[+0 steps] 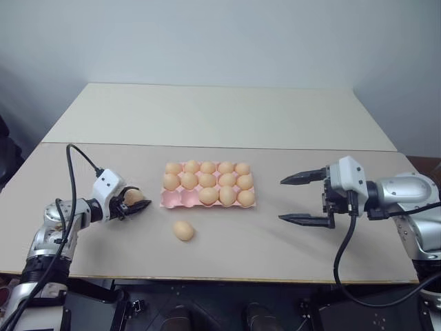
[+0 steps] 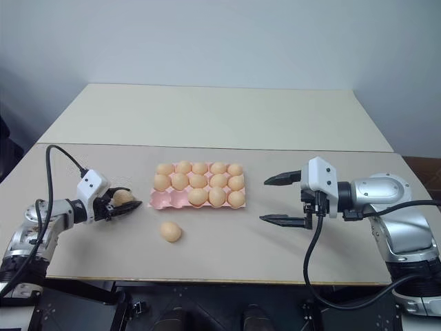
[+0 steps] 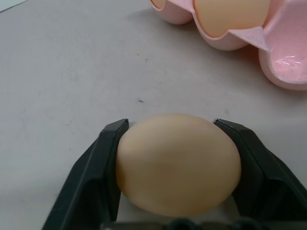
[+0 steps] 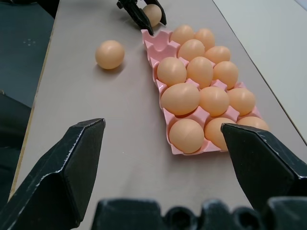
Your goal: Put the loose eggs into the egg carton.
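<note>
Your left pincer [image 1: 133, 205] pinches one loose egg [image 3: 177, 163] between both fingers, low over the worktop [image 1: 241, 241] just left of the egg carton [image 1: 176, 200]. Another egg [image 1: 183, 230] lies before the carton. Your right pincer [image 1: 298, 200] hangs spread wide, well right.

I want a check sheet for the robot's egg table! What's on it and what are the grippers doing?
Surface: pale tabletop, a second table butted behind it.
Job's things: pink egg carton holds thirteen eggs; two cups in its near row on the robot's left stand empty. One loose egg lies on the table in front of the carton. Another egg sits between the left gripper's fingers.
Clutter: nothing seen.
Grippers: left gripper closed around that egg, just left of the carton; right gripper open, holding nothing, right of the carton.
Cables: black cable loops over the left arm; another hangs from the right wrist.
Surroundings: plain pale wall behind.
</note>
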You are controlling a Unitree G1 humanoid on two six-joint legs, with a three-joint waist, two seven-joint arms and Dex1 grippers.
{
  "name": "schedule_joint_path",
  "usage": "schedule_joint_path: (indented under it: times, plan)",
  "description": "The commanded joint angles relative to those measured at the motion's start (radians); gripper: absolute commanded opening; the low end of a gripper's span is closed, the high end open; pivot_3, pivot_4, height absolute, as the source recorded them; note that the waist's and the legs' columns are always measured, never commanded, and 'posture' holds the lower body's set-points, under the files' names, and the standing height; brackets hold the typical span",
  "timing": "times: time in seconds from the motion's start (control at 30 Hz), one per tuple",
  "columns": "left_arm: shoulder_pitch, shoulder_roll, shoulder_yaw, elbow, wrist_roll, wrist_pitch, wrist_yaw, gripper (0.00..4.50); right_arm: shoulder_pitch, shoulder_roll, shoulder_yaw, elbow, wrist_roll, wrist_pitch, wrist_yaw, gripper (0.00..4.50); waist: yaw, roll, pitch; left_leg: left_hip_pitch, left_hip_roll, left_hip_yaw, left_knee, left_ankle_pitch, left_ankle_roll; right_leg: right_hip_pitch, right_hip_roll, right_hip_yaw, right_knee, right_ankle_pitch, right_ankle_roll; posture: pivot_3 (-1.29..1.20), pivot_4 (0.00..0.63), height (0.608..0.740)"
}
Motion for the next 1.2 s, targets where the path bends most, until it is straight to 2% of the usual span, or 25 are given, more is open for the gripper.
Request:
schedule_joint_path:
  times: [0.03, 0.17, 0.3, 0.47, 0.73, 0.77, 0.9, 1.1, 1.2]
  plan:
    - [-0.005, 0.026, 0.053, -0.103, -0.058, -0.017, -0.036, 2.52, -0.004, -0.01, -0.032, -0.024, 0.021, -0.015, -0.005, 4.5, 0.0, 0.0, 0.0, 0.0, 0.0, 0.0, 0.0, 0.0, 0.0, 0.0, 0.0, 0.0, 0.0, 0.0, 0.0, 0.0, 0.15, 0.74]
    - [-0.002, 0.028, 0.073, -0.286, -0.178, 0.031, -0.129, 2.52, -0.008, -0.005, -0.025, -0.019, 0.019, -0.02, -0.005, 4.5, 0.001, 0.0, 0.0, 0.0, 0.0, 0.0, 0.0, 0.0, 0.0, 0.0, 0.0, 0.0, 0.0, 0.0, 0.0, 0.0, 0.15, 0.74]
    - [-0.016, -0.007, 0.021, -0.358, -0.193, 0.037, -0.148, 2.52, -0.018, 0.003, -0.016, -0.013, 0.015, -0.023, -0.01, 4.5, 0.001, 0.0, 0.0, 0.0, 0.0, 0.0, 0.0, 0.0, 0.0, 0.001, 0.0, 0.0, 0.0, 0.0, 0.0, 0.0, 0.15, 0.74]
    - [-0.069, -0.085, -0.076, -0.323, -0.149, 0.001, -0.152, 2.52, -0.016, 0.0, -0.019, -0.022, 0.02, -0.02, -0.009, 4.5, 0.002, 0.0, 0.0, 0.001, 0.0, 0.0, 0.001, 0.0, 0.0, 0.002, 0.0, 0.0, 0.0, 0.0, 0.0, 0.0, 0.15, 0.74]
    - [-0.124, -0.172, -0.141, -0.241, -0.074, 0.011, -0.079, 2.52, -0.006, -0.004, -0.024, -0.044, 0.024, -0.008, -0.024, 4.5, -0.001, 0.0, 0.0, 0.0, 0.0, -0.001, 0.002, 0.0, 0.0, 0.001, 0.0, 0.0, 0.0, 0.0, 0.0, 0.0, 0.15, 0.74]
    - [-0.118, -0.175, -0.134, -0.243, -0.073, 0.004, -0.07, 3.22, -0.007, -0.004, -0.025, -0.046, 0.026, -0.006, -0.027, 4.5, -0.002, 0.0, 0.0, 0.0, 0.0, -0.001, 0.002, 0.0, 0.0, 0.001, 0.0, 0.0, 0.0, 0.0, 0.0, 0.0, 0.15, 0.74]
    - [-0.103, -0.166, -0.1, -0.285, -0.102, 0.017, -0.062, 4.46, -0.005, -0.002, -0.024, -0.05, 0.029, -0.004, -0.033, 4.5, -0.001, 0.0, 0.0, 0.0, 0.0, -0.001, 0.002, 0.0, 0.0, 0.001, 0.0, 0.0, 0.0, 0.0, 0.0, 0.0, 0.15, 0.74]
    - [-0.043, -0.094, 0.012, -0.409, -0.231, 0.072, -0.123, 4.46, -0.012, 0.005, -0.017, -0.04, 0.028, -0.007, -0.031, 4.5, -0.001, 0.0, 0.0, 0.0, 0.0, -0.001, 0.002, 0.0, 0.0, 0.001, 0.0, 0.0, 0.0, 0.0, 0.0, 0.0, 0.15, 0.74]
    - [0.03, 0.002, 0.107, -0.451, -0.292, 0.083, -0.193, 4.46, -0.015, 0.006, -0.015, -0.031, 0.029, -0.01, -0.024, 4.5, -0.008, 0.0, 0.0, 0.0, 0.0, -0.001, 0.001, 0.0, 0.0, 0.001, 0.0, 0.0, 0.0, 0.0, 0.0, 0.0, 0.15, 0.74]
